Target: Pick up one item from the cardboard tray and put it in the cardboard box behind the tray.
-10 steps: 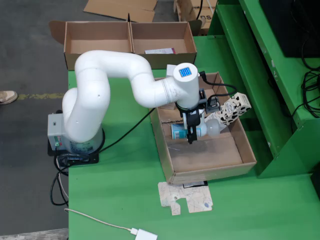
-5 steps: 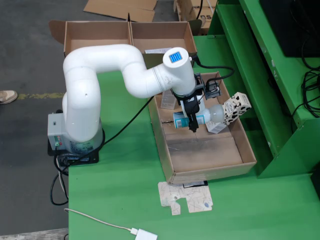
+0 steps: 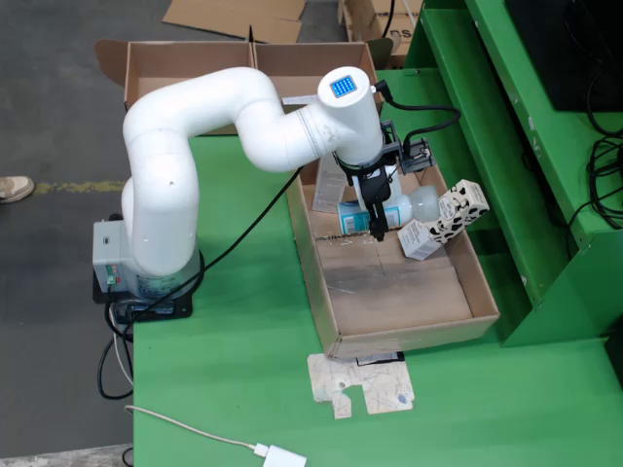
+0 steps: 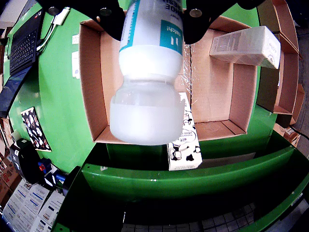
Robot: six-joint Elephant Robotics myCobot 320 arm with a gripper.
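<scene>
Gripping a white bottle (image 4: pixel 145 82), the tool (image 3: pixel 377 216) is clamped on it just above the cardboard tray (image 3: pixel 409 297). Pickup appears done; transfer to the cardboard box (image 3: pixel 185 60) behind remains. Cartons (image 3: pixel 448 222) stay in the tray.

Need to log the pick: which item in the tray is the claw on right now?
The translucent white bottle with the teal label; the claw grips it. The cow-print carton leans on the tray's right wall and the plain white carton lies apart, both untouched.
</scene>
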